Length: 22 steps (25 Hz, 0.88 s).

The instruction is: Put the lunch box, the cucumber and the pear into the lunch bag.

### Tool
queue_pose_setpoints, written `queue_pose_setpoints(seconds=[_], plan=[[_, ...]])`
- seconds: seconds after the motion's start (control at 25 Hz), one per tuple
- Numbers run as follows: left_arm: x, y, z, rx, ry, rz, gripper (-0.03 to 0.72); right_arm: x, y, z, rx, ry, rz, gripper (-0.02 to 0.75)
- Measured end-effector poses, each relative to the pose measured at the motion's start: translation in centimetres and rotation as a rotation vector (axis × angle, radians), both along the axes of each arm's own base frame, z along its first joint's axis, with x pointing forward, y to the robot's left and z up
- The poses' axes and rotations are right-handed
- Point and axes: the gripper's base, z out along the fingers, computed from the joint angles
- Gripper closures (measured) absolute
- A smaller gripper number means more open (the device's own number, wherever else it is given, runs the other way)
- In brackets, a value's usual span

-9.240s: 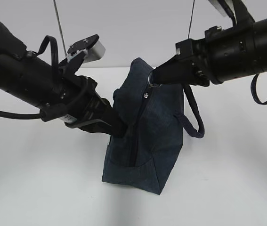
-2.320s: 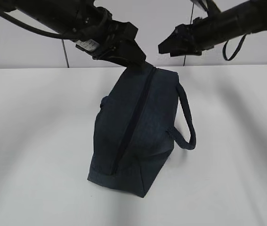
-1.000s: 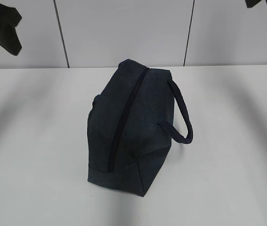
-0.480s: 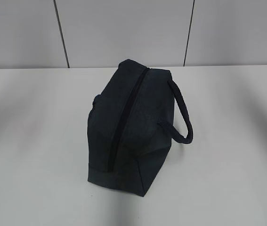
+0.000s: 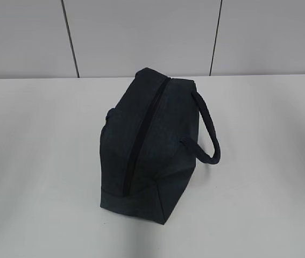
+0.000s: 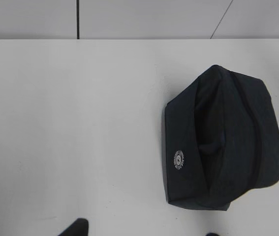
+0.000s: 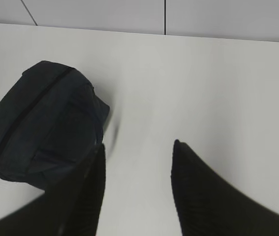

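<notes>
Nearest, the lunch bag (image 5: pixel 152 150) sits alone around the middle of the white table (image 5: pixel 39 161), zipper (image 5: pixel 141 137) closed along its top and loop handle (image 5: pixel 208 131) hanging toward the right edge. Over the table's right part the right gripper (image 7: pixel 138 152) hovers with fingers (image 7: pixel 198 187) apart, holding nothing. Only the left gripper's (image 6: pixel 144 231) fingertips (image 6: pixel 75 228) show, set wide and empty. Beyond the far edge stands a grey wall (image 5: pixel 141 32).

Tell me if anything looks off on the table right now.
Nothing stands out. The lunch bag stands on the white table, zipper shut, handle drooping to one side. No spill or damage shows, and no food is visible.
</notes>
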Motion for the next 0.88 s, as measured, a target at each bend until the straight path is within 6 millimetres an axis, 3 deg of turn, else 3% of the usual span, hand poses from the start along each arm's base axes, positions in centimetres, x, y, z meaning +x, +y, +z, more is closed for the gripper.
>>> queue_pose_setpoints(seconds=[0.28,0.44,0.6,0.88], plan=[[-8.1,1.3,-2.7,-0.055,-0.205,0.009,0.264,-6.9,-0.1,-3.3,-0.002,-0.045,-0.003,0.386],[-11.6,1.9,-4.7,-0.074,-0.305,0.010,0.264,-9.5,0.3,-5.9,0.032,-0.048,0.022,0.385],[-13.8,2.4,-6.5,-0.060,-0.346,0.015,0.264,-12.5,1.1,-8.4,0.104,-0.080,0.078,0.357],[-14.9,3.3,-9.6,0.031,-0.278,0.043,0.264,-15.8,0.7,-12.5,0.071,-0.145,0.047,0.323]])
